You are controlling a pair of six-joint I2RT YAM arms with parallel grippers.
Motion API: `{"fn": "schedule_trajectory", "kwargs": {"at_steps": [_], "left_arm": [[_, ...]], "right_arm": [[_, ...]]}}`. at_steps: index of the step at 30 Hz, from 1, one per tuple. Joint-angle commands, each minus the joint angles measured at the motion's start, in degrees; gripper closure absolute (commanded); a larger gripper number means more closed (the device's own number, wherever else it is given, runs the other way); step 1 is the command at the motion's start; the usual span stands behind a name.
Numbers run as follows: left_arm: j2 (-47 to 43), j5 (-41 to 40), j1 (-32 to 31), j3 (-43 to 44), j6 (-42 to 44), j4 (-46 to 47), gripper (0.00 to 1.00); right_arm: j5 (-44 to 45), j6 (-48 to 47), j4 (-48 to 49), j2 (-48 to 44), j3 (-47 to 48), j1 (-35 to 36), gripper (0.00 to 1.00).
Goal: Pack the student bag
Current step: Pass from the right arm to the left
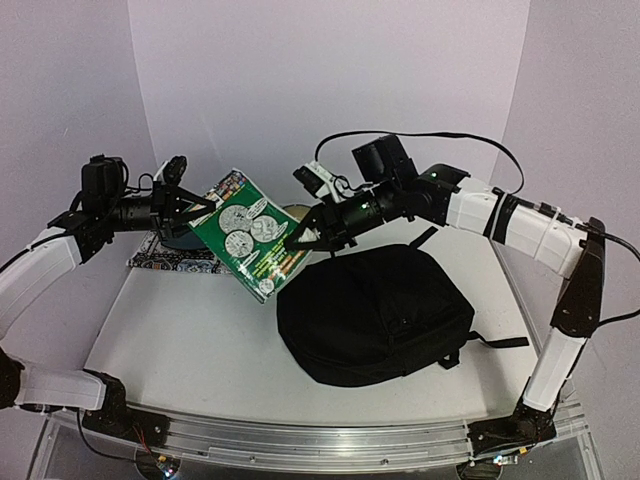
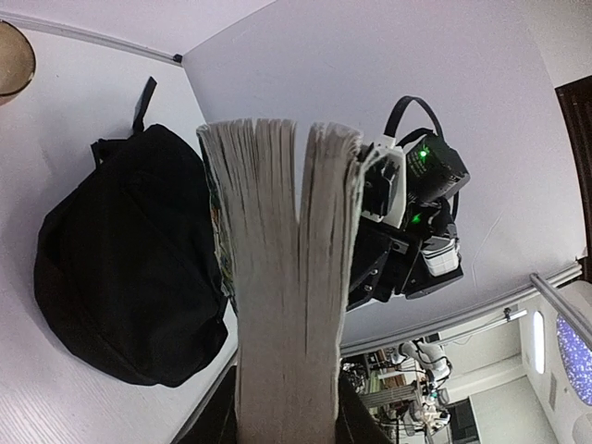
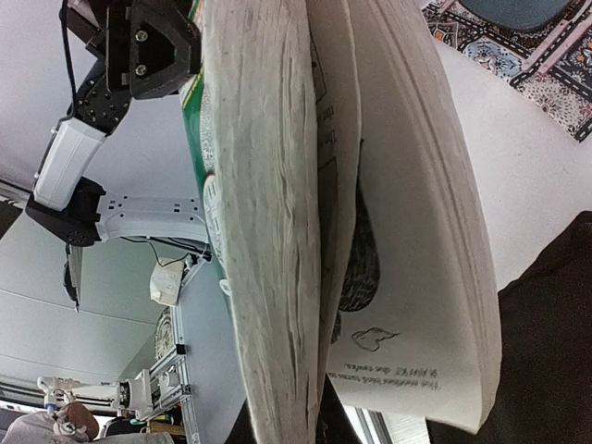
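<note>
The large, soft, rounded black fabric backpack (image 1: 375,315) lies flat on the white table (image 1: 170,340), a strap trailing right. The left gripper (image 1: 197,207) and right gripper (image 1: 300,237) each clamp a green-covered paperback book (image 1: 245,235).

A matt white worktop (image 1: 180,350) with faint wood grain fills the lower half of the top view, edged along the bottom by a silver aluminium rail (image 1: 300,440). Plain pale lilac wall panels (image 1: 330,70) close it in at the back and on both sides, evenly lit, with soft shadows. At the lower right of the left wrist view, past the panel's edge, a bright room (image 2: 444,370) with metal frames and a glowing bluish pane (image 2: 573,356) shows
</note>
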Motion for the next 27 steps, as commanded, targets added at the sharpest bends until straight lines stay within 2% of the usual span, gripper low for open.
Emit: {"fn": "schedule_trajectory", "kwargs": {"at_steps": [1, 2, 4, 8, 11, 15, 20, 27], "left_arm": [[-2.5, 2.9, -0.4, -0.7, -2.5, 6.2, 0.90], [-2.7, 2.5, -0.4, -0.9, -2.7, 6.4, 0.96], [-3.0, 0.9, -0.4, -1.4, -3.5, 6.8, 1.00], [-4.4, -6.1, -0.4, -3.3, -6.7, 8.8, 1.00], [-5.9, -11.2, -0.5, -6.6, -11.8, 13.9, 1.00], [-7.7, -18.3, -0.8, -9.0, -15.5, 16.6, 1.00], [-9.6, -27.2, -3.4, -10.5, -17.4, 17.3, 1.00], [-13.5, -39.0, -7.9, -17.1, -22.5, 21.1, 1.00]], "right_arm": [[2.3, -1.8, 1.3, -1.2, -0.4, -0.2, 0.99], [3.1, -1.7, 1.2, -1.1, -0.4, -0.3, 0.97], [5.8, -1.2, 1.0, -1.3, -0.6, -0.3, 0.88], [13.2, 2.4, 2.4, -3.7, -4.3, -0.3, 0.59], [20.0, 8.9, 8.1, -6.5, -11.3, -0.3, 0.33], [24.9, 18.1, 20.0, -10.6, -22.4, -0.2, 0.16], [26.1, 29.9, 35.6, -13.1, -33.3, 0.0, 0.02], [26.1, 29.5, 39.3, -11.7, -34.6, 1.4, 0.02]]}}
